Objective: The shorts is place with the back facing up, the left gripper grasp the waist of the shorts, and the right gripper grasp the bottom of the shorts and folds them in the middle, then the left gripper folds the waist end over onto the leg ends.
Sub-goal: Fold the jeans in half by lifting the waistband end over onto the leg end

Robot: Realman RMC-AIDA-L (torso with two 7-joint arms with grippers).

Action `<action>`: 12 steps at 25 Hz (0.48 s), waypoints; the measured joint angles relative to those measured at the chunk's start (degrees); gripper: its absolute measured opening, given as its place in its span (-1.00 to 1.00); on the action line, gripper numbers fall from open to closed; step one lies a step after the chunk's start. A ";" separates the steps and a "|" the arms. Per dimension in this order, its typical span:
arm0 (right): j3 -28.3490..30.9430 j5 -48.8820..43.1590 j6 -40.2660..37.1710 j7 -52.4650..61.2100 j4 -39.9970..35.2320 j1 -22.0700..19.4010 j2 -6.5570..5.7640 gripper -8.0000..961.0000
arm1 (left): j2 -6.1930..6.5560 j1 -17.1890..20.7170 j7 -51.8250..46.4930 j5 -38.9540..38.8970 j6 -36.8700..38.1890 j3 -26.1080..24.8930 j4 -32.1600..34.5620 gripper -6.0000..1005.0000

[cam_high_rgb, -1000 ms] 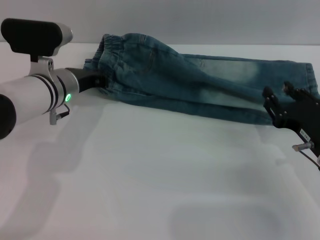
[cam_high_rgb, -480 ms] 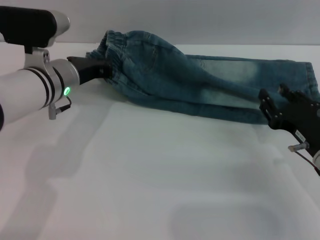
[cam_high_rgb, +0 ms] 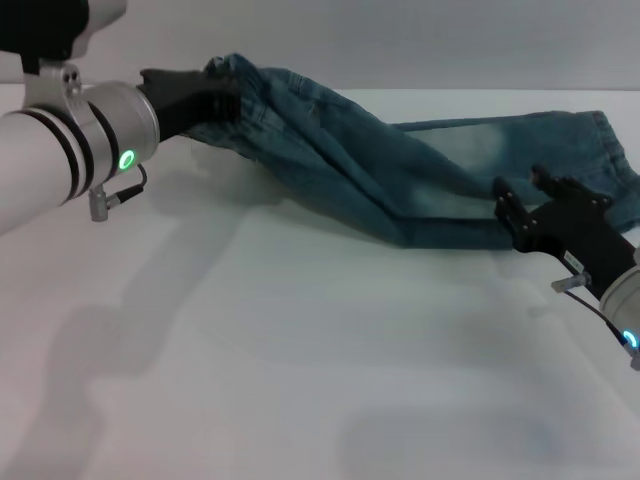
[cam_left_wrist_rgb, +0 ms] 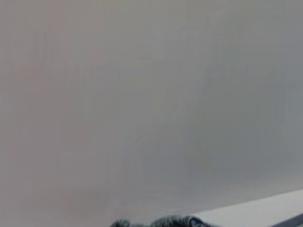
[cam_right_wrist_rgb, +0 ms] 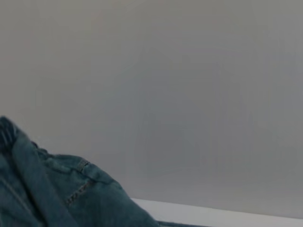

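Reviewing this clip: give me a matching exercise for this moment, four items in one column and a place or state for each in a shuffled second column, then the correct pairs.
Items:
1. left end effector
2. right end effector
3. the waist
4. the leg ends

States:
A. lying on the white table at the robot's right
B. at the near edge of the shorts, low by the hem end
C. raised off the table, bunched
D. at the ruffled band, holding it up

Pairs: 1-D, 2-B, 3-C, 4-A
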 joint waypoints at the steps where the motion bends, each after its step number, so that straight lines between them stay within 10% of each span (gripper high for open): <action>1: -0.03 0.01 -0.07 0.00 -0.04 0.25 0.01 -0.11 | 0.01 1.12 0.18 0.00 -0.90 0.19 -2.89 -0.93; 12: 2.20 0.09 -4.34 -0.01 -3.16 8.07 -0.09 -0.11 | 0.10 4.25 0.50 -0.01 -3.19 1.76 -11.98 -0.93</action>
